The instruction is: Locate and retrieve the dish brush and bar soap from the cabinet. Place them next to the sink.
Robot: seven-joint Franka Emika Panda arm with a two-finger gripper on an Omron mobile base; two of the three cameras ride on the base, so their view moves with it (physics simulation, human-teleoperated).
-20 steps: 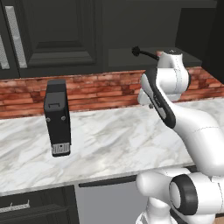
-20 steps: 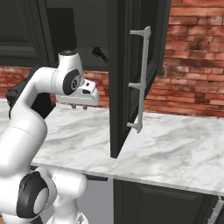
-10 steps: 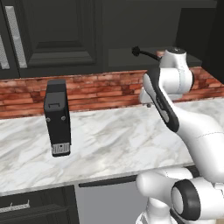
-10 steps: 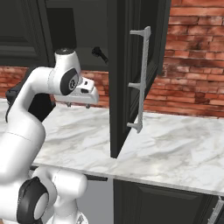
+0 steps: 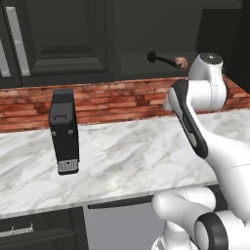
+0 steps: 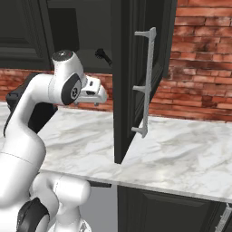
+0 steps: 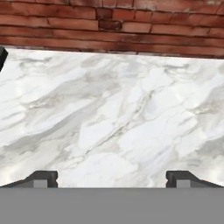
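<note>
The fingers [image 7: 112, 179] now stand spread wide and empty over the bare marble table [image 7: 113, 118], where a second ago they were much closer together; the arm has also drawn back. Farther back, on the open cabinet [image 6: 136, 68] shelf, the brush [image 5: 161, 59] and the soap [image 5: 181, 61] to its right lie as before.

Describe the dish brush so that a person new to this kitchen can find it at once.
Look at the open wall cabinet above the brick backsplash. On its bottom shelf lies the dish brush, thin and all black with a round bristle head. The bar soap beside it is a small reddish block, not black.
</note>
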